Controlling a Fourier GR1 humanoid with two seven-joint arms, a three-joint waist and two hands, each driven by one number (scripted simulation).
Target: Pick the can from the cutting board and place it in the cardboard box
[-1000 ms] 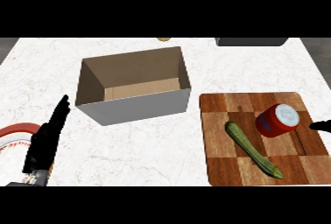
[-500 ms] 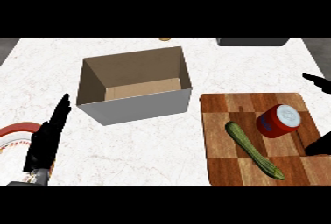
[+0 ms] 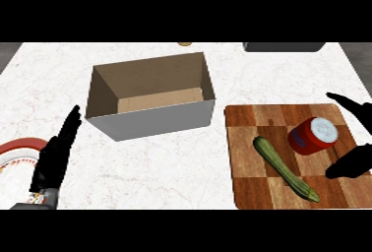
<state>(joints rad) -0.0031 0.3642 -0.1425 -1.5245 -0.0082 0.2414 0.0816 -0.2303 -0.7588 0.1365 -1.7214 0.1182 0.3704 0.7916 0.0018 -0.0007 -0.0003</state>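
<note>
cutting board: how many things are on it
2: a red can on the cutting board's right half, and a cucumber lying diagonally left of it. Nothing appears hidden.

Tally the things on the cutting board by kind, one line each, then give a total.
can: 1
cucumber: 1
Total on the cutting board: 2

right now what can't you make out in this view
- Black right hand: cut off by the head view's right edge; palm out of frame.
- Red and white plate: mostly beyond the left edge, partly behind the black left hand.
- Dark object and small tan item: clipped at the counter's far edge, unidentifiable.
- Open cardboard box: near wall hides part of its floor.
- Red can: label unreadable.
</note>
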